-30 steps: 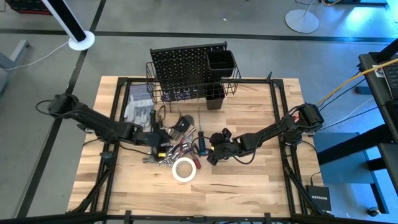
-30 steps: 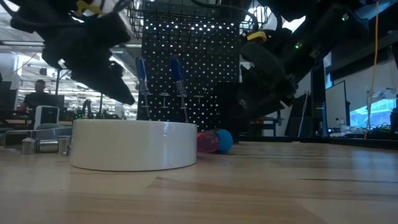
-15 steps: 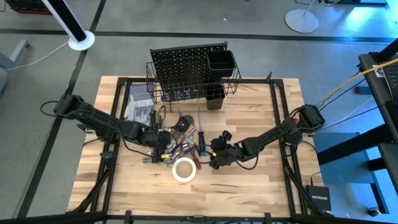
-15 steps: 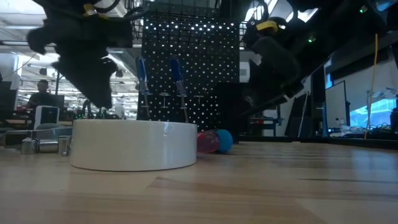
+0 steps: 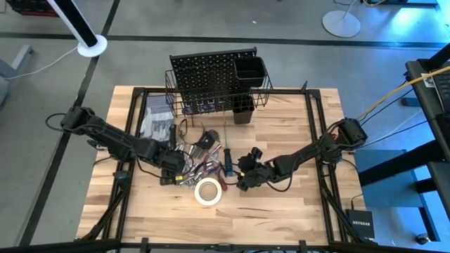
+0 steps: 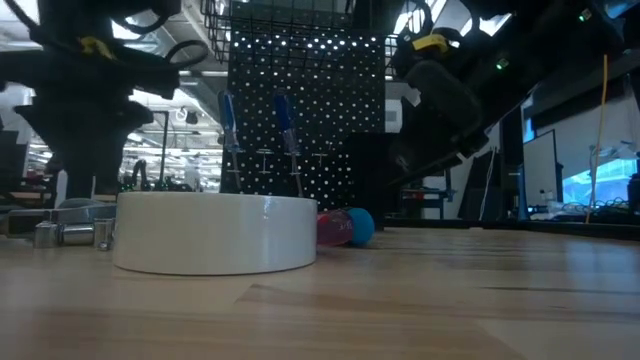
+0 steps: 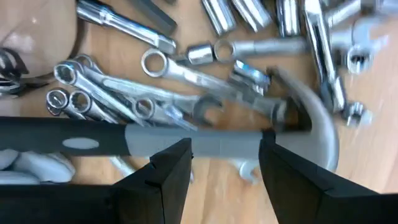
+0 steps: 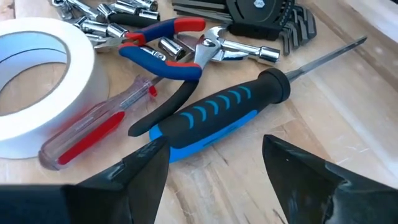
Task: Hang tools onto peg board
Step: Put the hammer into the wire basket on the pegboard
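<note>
Nearest to me, the white tape roll lies flat on the table, at the front edge of the tool pile. Beside it in my right wrist view I see a clear screwdriver with a red core, and just past that the blue-and-black screwdriver lying on the wood, its shaft pointing away. My right gripper hangs low over that blue handle with its fingers spread wide, one to each side, holding nothing. Red-and-blue pliers lie above the handle, with sockets and a folded hex key set farther off.

My left gripper sits over the left part of the pile, fingers apart, straddling a hammer with a grey handle that lies across the wrenches. I cannot tell whether the fingers touch it. More sockets and a ratchet lie beyond.

From above, the pile spreads between the two grippers, with grey gloves to its far left. At the far edge stands the peg board with its wire basket and square cup. In the low view, two blue-handled screwdrivers stand in front of the board.
</note>
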You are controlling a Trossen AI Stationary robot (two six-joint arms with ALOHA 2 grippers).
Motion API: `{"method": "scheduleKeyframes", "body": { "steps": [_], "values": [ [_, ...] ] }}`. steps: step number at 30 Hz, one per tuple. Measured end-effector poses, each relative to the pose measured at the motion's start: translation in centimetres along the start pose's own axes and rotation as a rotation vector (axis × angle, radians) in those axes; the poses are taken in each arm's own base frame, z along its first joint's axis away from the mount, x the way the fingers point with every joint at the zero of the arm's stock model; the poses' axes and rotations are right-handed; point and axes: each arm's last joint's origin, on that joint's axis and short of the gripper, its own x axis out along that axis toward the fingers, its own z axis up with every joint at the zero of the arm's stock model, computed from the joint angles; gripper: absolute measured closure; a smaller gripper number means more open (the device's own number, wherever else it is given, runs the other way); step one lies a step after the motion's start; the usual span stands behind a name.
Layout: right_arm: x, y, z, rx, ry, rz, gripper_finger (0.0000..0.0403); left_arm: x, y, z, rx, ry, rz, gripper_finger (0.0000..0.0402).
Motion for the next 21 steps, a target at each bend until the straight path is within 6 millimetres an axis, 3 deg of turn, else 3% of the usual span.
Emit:
{"method": "scheduleKeyframes", "body": {
  "steps": [8, 21],
  "values": [
    [0.3, -0.4, -1.1, 0.012, 0.005, 0.029, 0.0141, 0.0, 0.0, -0.2, 0.27, 0.015, 0.005, 0.0224],
    [0.3, -0.4, -1.1, 0.019, -0.006, 0.036, 0.0141, 0.0, -0.1, -0.2, 1.033, 0.01, -0.044, 0.0224]
  ]
}}
